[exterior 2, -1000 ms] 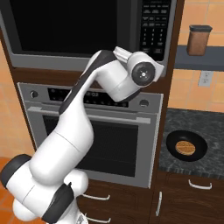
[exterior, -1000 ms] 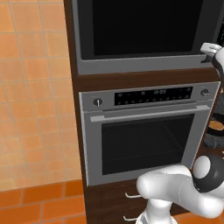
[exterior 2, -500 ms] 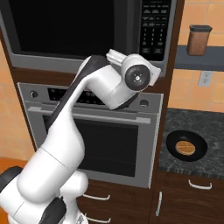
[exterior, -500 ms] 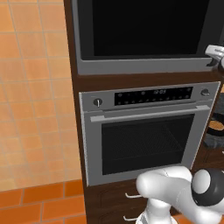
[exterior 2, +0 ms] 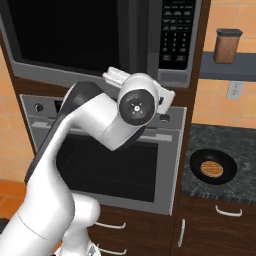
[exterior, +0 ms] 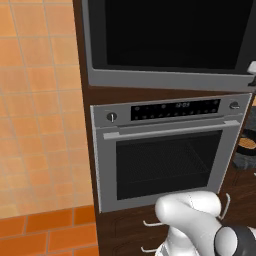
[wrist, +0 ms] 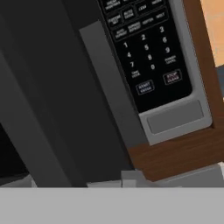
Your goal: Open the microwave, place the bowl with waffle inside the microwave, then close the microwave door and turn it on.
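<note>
The microwave [exterior: 170, 37] fills the top of the cabinet column, and its black glass door [exterior 2: 65, 35] looks slightly open. The dark vertical bar handle [exterior 2: 140, 35] stands left of the keypad [exterior 2: 175, 30]. In the hand view the handle [wrist: 111, 83] and keypad [wrist: 146, 48] are very close and run diagonally. My wrist [exterior 2: 136, 105] hangs in front of the microwave's lower right corner and hides the fingers, so I cannot tell their state. The dark bowl with waffle [exterior 2: 212, 168] sits on the counter to the right, also seen as the bowl [exterior: 247, 143] at the picture's edge.
A silver oven [exterior: 165, 150] with knobs and a display strip sits under the microwave. The dark stone counter [exterior 2: 235, 145] lies right of it, above wooden drawers [exterior 2: 220, 220]. A brown jar [exterior 2: 227, 46] stands on a shelf. An orange tiled wall [exterior: 35, 115] is on the left.
In the right base view the wrist has swung down and to the left, from beside the keypad to the microwave's lower right corner. The bowl has not moved, but the door has begun to open.
</note>
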